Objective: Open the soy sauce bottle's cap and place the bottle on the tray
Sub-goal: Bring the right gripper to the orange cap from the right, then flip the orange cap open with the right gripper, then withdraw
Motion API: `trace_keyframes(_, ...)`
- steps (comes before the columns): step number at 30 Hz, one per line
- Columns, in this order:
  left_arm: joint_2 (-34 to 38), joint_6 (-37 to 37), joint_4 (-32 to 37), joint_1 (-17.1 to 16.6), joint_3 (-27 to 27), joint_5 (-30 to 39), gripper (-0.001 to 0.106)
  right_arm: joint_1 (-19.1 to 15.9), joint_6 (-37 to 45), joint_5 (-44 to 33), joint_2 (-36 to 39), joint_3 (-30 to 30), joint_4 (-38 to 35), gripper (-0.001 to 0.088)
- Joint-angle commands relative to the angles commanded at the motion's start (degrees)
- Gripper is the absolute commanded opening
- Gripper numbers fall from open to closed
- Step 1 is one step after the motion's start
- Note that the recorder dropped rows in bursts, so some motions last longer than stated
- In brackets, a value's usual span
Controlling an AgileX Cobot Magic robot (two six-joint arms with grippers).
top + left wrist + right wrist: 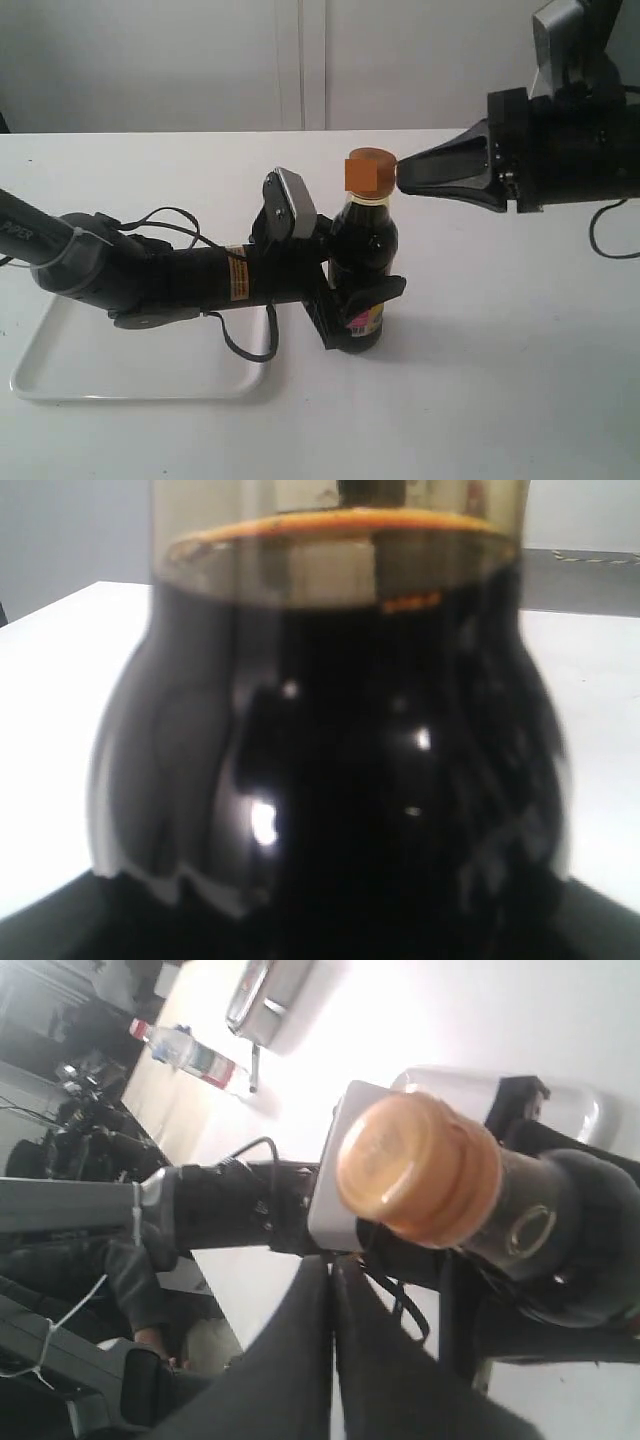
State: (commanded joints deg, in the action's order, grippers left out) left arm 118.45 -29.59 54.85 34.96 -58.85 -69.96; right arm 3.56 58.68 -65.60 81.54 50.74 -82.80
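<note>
While the left gripper (368, 300) clamps the bottle (364, 260) upright on the table (500, 380):
Right gripper (400, 172), jaws pressed together, tip at the closed cap (368, 170); tray (60, 385) beside.

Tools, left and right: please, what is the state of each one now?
Left tool: closed on the soy sauce bottle, at its lower body.
Right tool: closed, holding nothing, tip beside the cap.

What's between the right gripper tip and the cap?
Nothing. In the exterior view the right gripper, fingers together, has its tip right at the side of the cap; no gap is discernible. The right wrist view shows nothing wedged there either.
</note>
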Motion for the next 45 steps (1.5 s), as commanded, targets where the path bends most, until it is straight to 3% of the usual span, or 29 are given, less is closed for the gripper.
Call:
trace_keyframes(11, 0.00, 0.11, 0.00, 0.00, 0.00, 0.00, 0.000, 5.98, -0.23, 4.45, 3.62, 0.00, -0.06, 0.0000)
trace_keyframes(23, 0.00, 1.37, 0.00, 0.00, 0.00, 0.00, 0.000, 6.09, -0.23, 10.84, 4.25, 0.00, -0.85, 0.0000)
trace_keyframes(45, 0.00, 2.86, 0.00, 0.00, 0.12, 0.00, 0.000, 6.09, 2.86, 13.47, 4.25, 1.09, -8.81, 0.0000)
